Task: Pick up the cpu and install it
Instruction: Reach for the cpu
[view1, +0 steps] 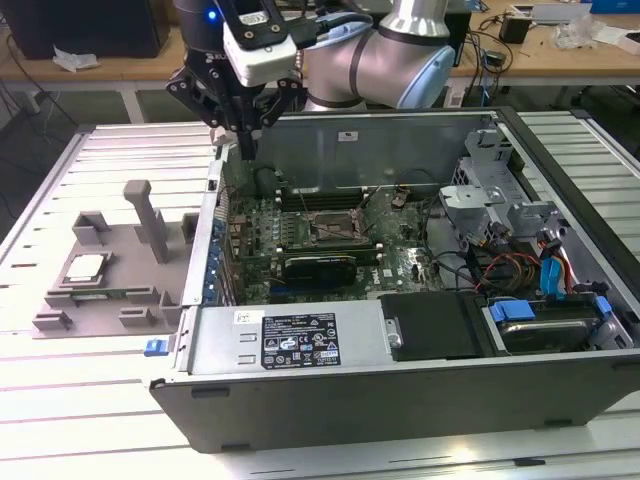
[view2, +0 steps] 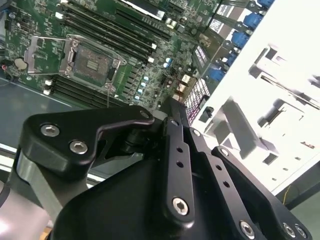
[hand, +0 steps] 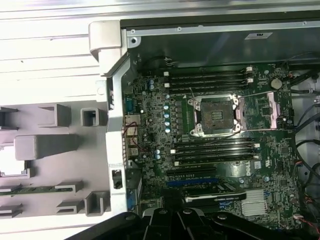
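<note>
In the exterior view, your jaws hang over the back corner of the computer case (view1: 400, 150), close to its wall. They look closed, with nothing in them. The cpu (view1: 86, 267) lies flat on the grey holder (view1: 130, 272), out on the desk (view1: 60, 420), well apart from the jaws. If you go down here, you hit the case wall or the green board (view1: 262, 222). If you reach the cpu with closed jaws, you only push it around. It is thin and shiny, so a weak pinch may let it slip or tip.

In the second wrist view, the black jaws point down at the edge of the case. The socket (view2: 90, 62) sits open, with its dark middle bare. A thin wire lever (view2: 107, 97) sticks out beside it. The jaws could catch on that wire on the way in.

In the first wrist view, the socket is open and its metal lid (hand: 265, 107) is flipped to one side. I think the tiny pins inside bend easily. A cpu that lands tilted, turned the wrong way or pushed too hard could hurt them. A bright white patch (hand: 9, 161) on the holder is likely the cpu, but I can't be sure.
</note>
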